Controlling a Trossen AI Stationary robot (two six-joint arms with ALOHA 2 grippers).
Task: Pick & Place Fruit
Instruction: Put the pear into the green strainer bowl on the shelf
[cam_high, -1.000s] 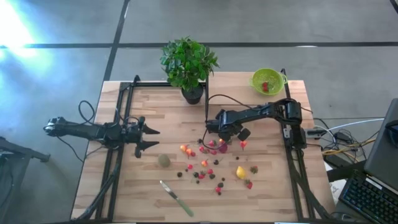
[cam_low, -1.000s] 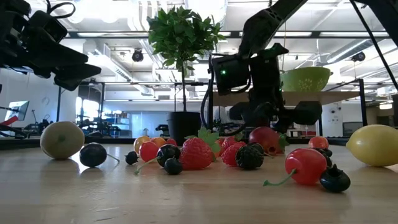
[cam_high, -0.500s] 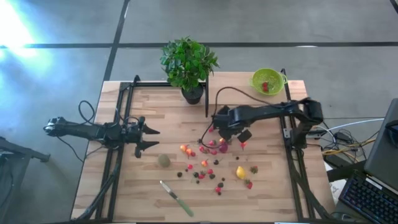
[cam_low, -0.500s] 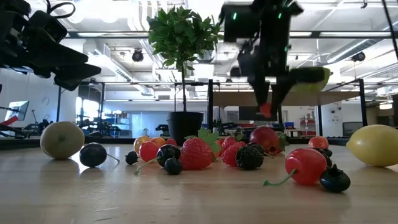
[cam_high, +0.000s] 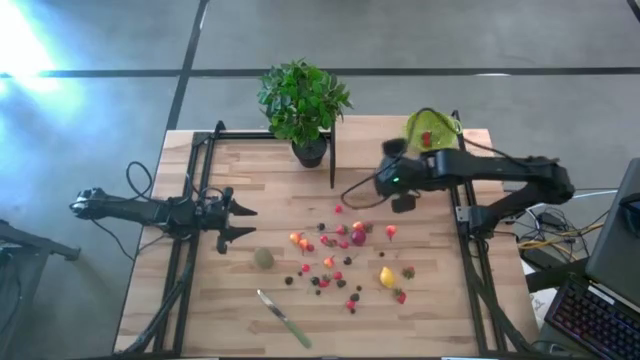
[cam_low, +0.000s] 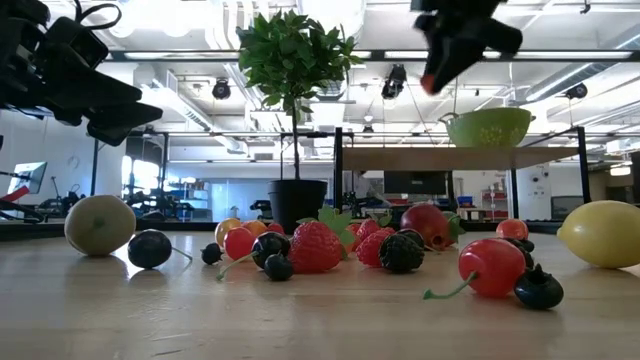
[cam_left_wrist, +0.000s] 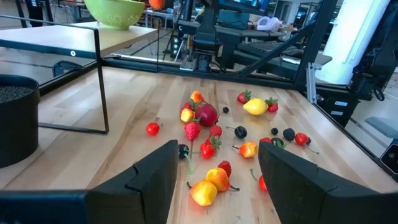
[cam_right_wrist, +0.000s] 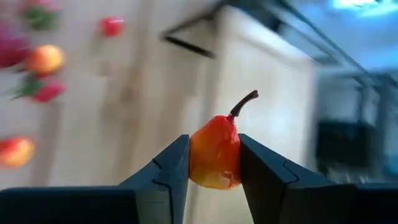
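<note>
Mostly hard to read: my right wrist view is smeared, so the fruit lying beyond the fingers are just red and orange blobs. From above, my right hand (cam_high: 402, 190) is dark against its own arm and I can't make out the fingers there, nor what sits between them. Low view cuts that hand (cam_low: 440, 75) at the frame's top edge; only a small red-orange spot shows at its tip.

Right wrist view settles it: the right hand (cam_right_wrist: 214, 165) is closed narrow on a pear (cam_right_wrist: 216, 154), orange-red with a dark curled stem, one finger pressed on each flank, stem pointing away from the wrist. It's held off the surface (cam_high: 260, 190), near the bowl (cam_high: 431, 128), which has something red in it.

Left hand (cam_high: 238, 222) hangs at the left side of the surface, fingers (cam_left_wrist: 149, 177) apart and holding nothing, well clear of the fruit.

Rest of the fruit lies scattered mid-surface: kiwi (cam_high: 263, 258) alone toward the left, lemon (cam_high: 386, 276) toward the right, red and dark berries (cam_high: 338, 240) clustered between them. From above the berries are too small to sort by kind. Knife (cam_high: 284, 318) lies near the front edge. Potted plant (cam_high: 304, 105) stands at the back.
</note>
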